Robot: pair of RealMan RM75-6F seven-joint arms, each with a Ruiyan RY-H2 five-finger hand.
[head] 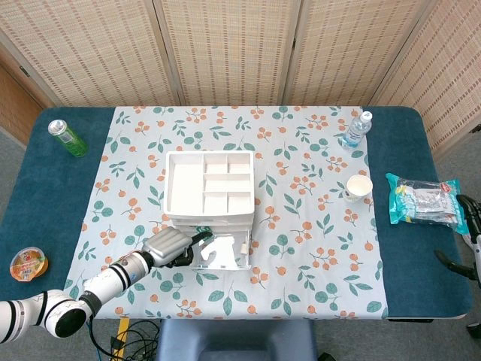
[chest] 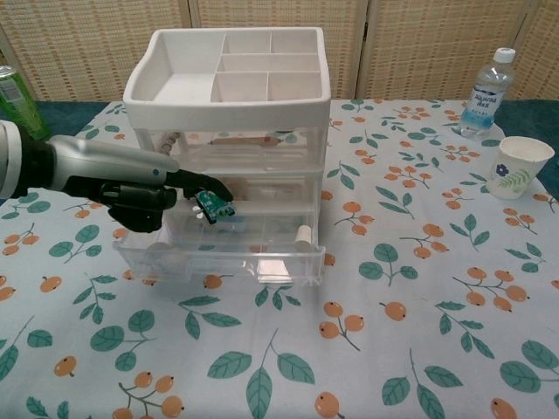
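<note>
A clear drawer unit (head: 209,197) (chest: 262,166) with a white divided tray on top stands mid-table. Its bottom drawer (head: 222,254) (chest: 220,255) is pulled out. My left hand (head: 169,246) (chest: 147,195) reaches in from the left and stretches its fingers over a small green packet (head: 200,233) (chest: 212,206), just above the open drawer's left half. Only part of my right hand (head: 467,239) shows, at the far right table edge near a snack bag; how its fingers lie is unclear.
A green can (head: 68,138) (chest: 17,94) stands far left and a jelly cup (head: 28,264) sits near left. A water bottle (head: 356,128) (chest: 485,92), a paper cup (head: 359,188) (chest: 519,166) and a snack bag (head: 422,199) are on the right.
</note>
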